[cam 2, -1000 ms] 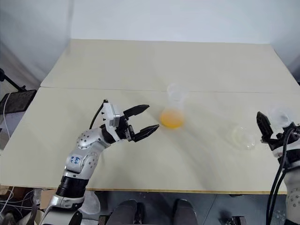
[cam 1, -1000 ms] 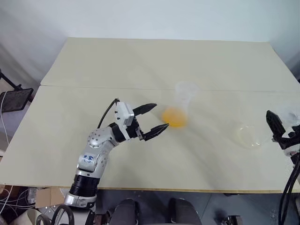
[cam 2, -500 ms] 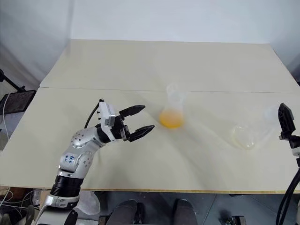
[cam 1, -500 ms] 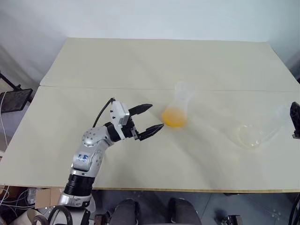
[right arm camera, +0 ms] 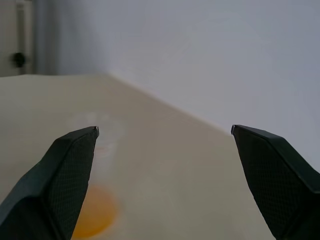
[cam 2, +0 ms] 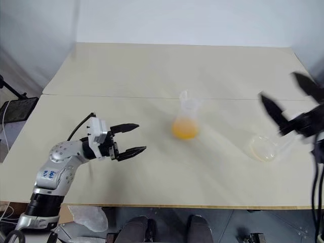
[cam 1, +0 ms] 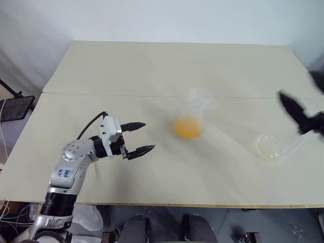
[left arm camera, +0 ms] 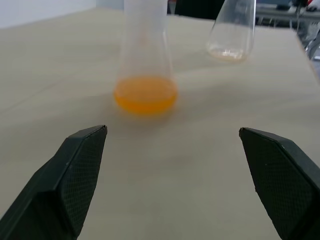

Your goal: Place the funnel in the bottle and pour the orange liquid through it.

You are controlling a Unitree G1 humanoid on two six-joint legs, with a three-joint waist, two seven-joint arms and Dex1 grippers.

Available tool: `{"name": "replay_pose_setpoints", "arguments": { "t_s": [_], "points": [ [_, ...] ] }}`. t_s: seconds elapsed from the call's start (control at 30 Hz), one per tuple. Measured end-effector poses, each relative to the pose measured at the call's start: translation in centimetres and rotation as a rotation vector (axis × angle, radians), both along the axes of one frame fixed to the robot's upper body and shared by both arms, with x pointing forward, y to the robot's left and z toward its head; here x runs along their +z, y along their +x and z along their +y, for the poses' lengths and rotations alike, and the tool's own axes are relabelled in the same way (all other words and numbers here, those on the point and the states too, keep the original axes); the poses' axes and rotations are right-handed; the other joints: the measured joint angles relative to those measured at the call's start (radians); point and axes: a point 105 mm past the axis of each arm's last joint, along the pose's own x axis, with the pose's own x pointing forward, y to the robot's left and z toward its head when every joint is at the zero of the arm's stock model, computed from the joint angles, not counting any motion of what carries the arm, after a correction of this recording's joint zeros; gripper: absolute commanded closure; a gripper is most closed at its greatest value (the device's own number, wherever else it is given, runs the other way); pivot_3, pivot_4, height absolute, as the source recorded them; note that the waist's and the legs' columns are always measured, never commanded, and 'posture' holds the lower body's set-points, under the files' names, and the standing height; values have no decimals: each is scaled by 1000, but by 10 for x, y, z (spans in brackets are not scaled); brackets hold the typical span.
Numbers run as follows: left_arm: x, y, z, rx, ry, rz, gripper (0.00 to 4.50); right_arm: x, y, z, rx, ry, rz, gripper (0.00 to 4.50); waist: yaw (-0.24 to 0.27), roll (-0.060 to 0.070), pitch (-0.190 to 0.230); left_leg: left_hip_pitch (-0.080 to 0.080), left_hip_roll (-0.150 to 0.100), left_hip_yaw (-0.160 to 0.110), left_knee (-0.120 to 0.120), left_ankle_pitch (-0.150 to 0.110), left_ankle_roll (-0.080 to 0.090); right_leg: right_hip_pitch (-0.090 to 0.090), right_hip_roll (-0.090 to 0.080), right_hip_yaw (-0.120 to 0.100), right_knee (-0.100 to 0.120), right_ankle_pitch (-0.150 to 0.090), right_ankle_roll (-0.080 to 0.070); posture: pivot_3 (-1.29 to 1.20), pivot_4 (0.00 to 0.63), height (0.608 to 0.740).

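Orange liquid (cam 1: 188, 126) pools at the bottom of a translucent bottle (left arm camera: 145, 60) standing upright mid-table, just beyond the left gripper (cam 1: 149, 136). That gripper hangs low and level over the table (cam 1: 152, 71) with its two black fingers spread wide on nothing, aimed at the bottle but apart from it. At the bottle's mouth is a paler, slightly wider rim that may be the funnel (cam 1: 198, 94); whether it is a separate piece seated there cannot be told. Off to the robot's right, well apart, a larger clear conical flask (cam 1: 267, 147) stands empty but for a faint yellowish trace at its base. Above and beyond it the right gripper (cam 2: 277, 86), blurred, is also spread and empty. The pour looks to be done, so both arms probably need only pull clear. They should stay high and wide of the two light vessels, which a brush from a finger could tip.
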Motion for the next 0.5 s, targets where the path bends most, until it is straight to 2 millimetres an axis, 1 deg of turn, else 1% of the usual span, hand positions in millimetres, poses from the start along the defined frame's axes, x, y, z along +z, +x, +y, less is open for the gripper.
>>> {"name": "replay_pose_setpoints", "arguments": {
  "t_s": [0.03, 0.13, 0.17, 0.23, 0.27, 0.33, 0.43, 0.5],
  "points": [
    [-2, -1, 2, 7, 10, -3, 0, -9, -2, 5, 46, -2, 44, 46, 2, 0, 0, 0, 0, 0, 0, 0, 0, 0, -1, 0, 0, 0, 0, 0, 150, 740],
    [-7, -5, 12, 40, 41, -11, 0, -42, -14, 23, 204, -80, 169, 46, -1, 0, 0, 0, 0, 0, 0, -1, 1, 0, 0, -1, -1, 0, 0, 0, 150, 740],
    [-7, -6, 15, 52, 44, -15, 0, -50, -18, 27, 242, -110, 194, 46, -3, 0, 0, 0, 0, 1, 0, -1, 1, 0, 0, -1, -2, 0, 0, 0, 150, 740],
    [-6, -8, 21, 84, 52, -31, 0, -77, -30, 31, 323, -190, 266, 46, -3, 0, 0, 0, 0, 1, 0, -1, 1, 1, 0, -1, -2, 0, 0, 0, 150, 740],
    [-6, -8, 23, 96, 53, -41, 0, -85, -32, 29, 338, -211, 283, 46, -3, 0, 0, 0, 0, 1, 0, -1, 1, 1, 0, 0, -2, 0, 0, 0, 150, 740],
    [-4, -9, 28, 123, 55, -57, 0, -98, -35, 20, 334, -246, 306, 46, -4, 0, 0, 1, 0, 2, 1, -1, 1, 2, 0, 0, -3, 0, 0, 0, 150, 740],
    [-2, -8, 34, 160, 50, -67, 0, -114, -37, 8, 314, -266, 318, 46, -4, 0, 0, 2, 0, 2, 1, -1, 1, 2, 0, 0, -3, 0, 0, 0, 150, 740],
    [-3, -8, 43, 205, 42, -63, 0, -123, -39, 0, 296, -259, 333, 46, -5, 0, 0, 2, 1, 2, 0, -1, 1, 2, 0, 0, -3, 0, 0, 0, 150, 740]
  ]
}}
